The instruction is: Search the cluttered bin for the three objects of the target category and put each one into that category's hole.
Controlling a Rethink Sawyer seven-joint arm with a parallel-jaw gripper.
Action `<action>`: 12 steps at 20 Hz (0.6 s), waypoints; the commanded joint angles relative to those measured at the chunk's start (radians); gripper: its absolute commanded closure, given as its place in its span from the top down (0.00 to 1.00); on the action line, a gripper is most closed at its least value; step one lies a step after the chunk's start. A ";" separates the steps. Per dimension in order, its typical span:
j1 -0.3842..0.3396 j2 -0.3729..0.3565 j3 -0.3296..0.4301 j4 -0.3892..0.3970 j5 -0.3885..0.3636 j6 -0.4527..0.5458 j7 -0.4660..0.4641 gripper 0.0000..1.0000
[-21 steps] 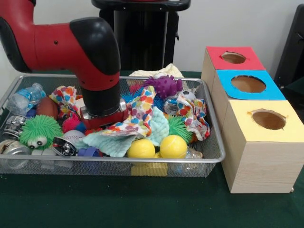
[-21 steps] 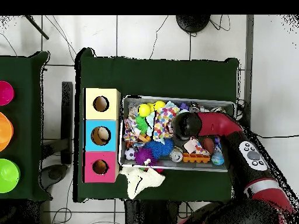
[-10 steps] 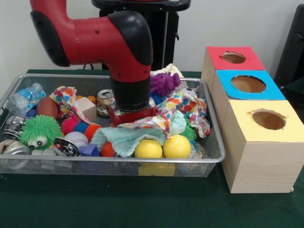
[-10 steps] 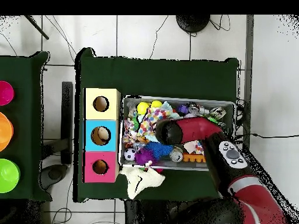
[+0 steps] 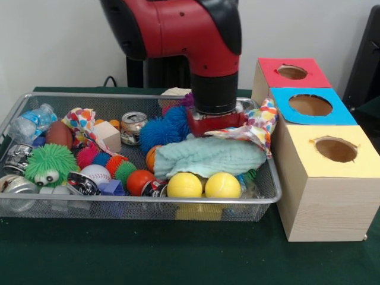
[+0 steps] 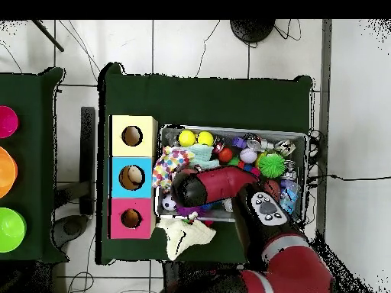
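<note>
My gripper (image 5: 224, 132) hangs under the red and black arm over the right end of the wire mesh bin (image 5: 136, 202). It is shut on a polka-dot cloth (image 5: 259, 123), which drapes over the bin's right rim beside the blue-topped box (image 5: 310, 105). From overhead, the cloth (image 6: 169, 164) spreads at the bin's edge next to the blue box (image 6: 131, 177). The arm's end and the cloth hide the fingers. A teal cloth (image 5: 208, 157) lies just below the gripper. A second polka-dot cloth (image 5: 83, 122) lies at the bin's left.
A red-topped box (image 5: 291, 72) and a yellow-topped box (image 5: 335, 148), each with a round hole, flank the blue one. The bin holds two yellow balls (image 5: 184, 185), a blue spiky ball (image 5: 163, 127), a green fuzzy ball (image 5: 50, 164), cans and a bottle. A cream cloth (image 6: 183, 235) lies outside the bin.
The arm swept from the bin's middle to its right end, carrying the polka-dot cloth with it. The teal cloth was dragged along and the blue spiky ball came into sight.
</note>
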 commanded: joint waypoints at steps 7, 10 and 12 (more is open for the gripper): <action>0.025 -0.009 -0.020 0.169 0.104 -0.046 0.220 0.00; 0.002 -0.016 -0.018 0.178 0.102 -0.043 0.194 0.00; -0.025 -0.017 -0.015 0.177 0.094 -0.034 0.164 0.00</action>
